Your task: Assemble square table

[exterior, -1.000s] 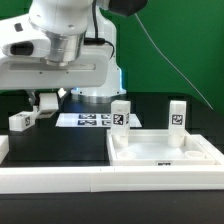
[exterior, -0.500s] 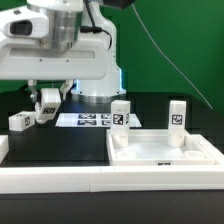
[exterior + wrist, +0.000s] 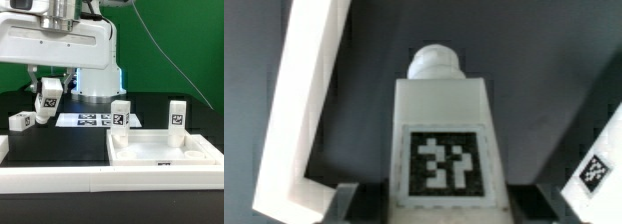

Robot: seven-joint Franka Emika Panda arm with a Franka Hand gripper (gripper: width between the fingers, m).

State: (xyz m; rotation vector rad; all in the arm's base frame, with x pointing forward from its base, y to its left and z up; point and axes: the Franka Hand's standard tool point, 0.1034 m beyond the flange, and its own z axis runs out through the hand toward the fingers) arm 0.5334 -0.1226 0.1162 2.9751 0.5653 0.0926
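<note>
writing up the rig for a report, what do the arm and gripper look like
The arm is glossy white with bulky rounded housings and a grey cylindrical section above them. The gripper has two light grey, slender fingers with dark tips. A thin black cable shows behind the arm.

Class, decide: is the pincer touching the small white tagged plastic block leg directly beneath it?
Touching. The wrist view shows the small white tagged plastic block leg pinched between the jaws of the pincer, with no gap on either side.

Obstacles: upright legs (image 3: 121,114) nr tabletop (image 3: 150,150)
</note>
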